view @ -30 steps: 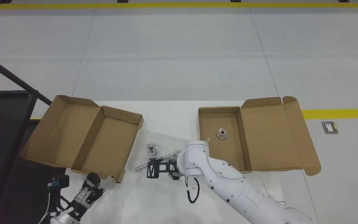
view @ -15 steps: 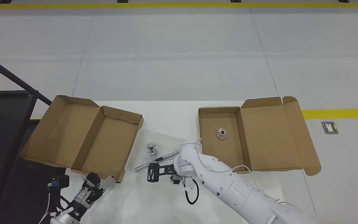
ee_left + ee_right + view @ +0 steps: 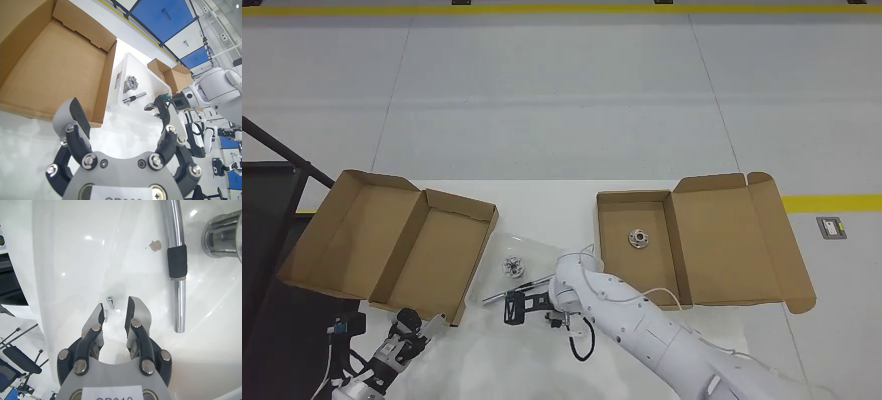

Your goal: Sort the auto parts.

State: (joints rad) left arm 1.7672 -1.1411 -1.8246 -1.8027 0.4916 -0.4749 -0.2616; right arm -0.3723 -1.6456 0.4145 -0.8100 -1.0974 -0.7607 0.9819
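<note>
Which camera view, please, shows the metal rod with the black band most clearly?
The right wrist view: the metal rod lies close up, with its black band and one cut end plain. The left wrist view shows it small, inside the clear tray; the top view shows a thin silver line.

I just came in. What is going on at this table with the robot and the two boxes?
The robot is sorting metal parts from a clear tray. Its right gripper hangs low inside the tray, jaws open, over two small screws, beside a metal rod and a toothed hub; it holds nothing. The left gripper, also open and empty, hovers near the left box. The right box has one round metal part inside.
</note>
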